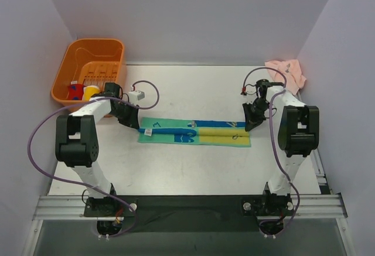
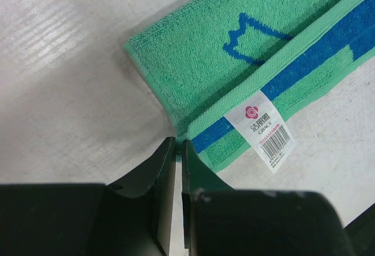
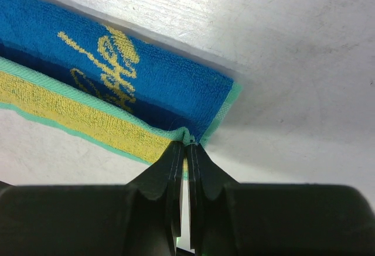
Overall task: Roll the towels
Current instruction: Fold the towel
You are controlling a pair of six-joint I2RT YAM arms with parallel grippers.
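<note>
The green and blue towel, with a yellow band on its right half, lies as a long strip across the table's middle, with one long edge folded over. My left gripper is shut on its left end; in the left wrist view the jaws pinch the green corner beside a white label. My right gripper is shut on its right end; in the right wrist view the jaws pinch the gathered corner of the blue and yellow cloth. The pale pink towel lies crumpled at the back right.
An orange basket stands at the back left with a red-and-blue thing and a yellow thing inside. Purple cables loop from both arms. Grey walls close in the table on three sides.
</note>
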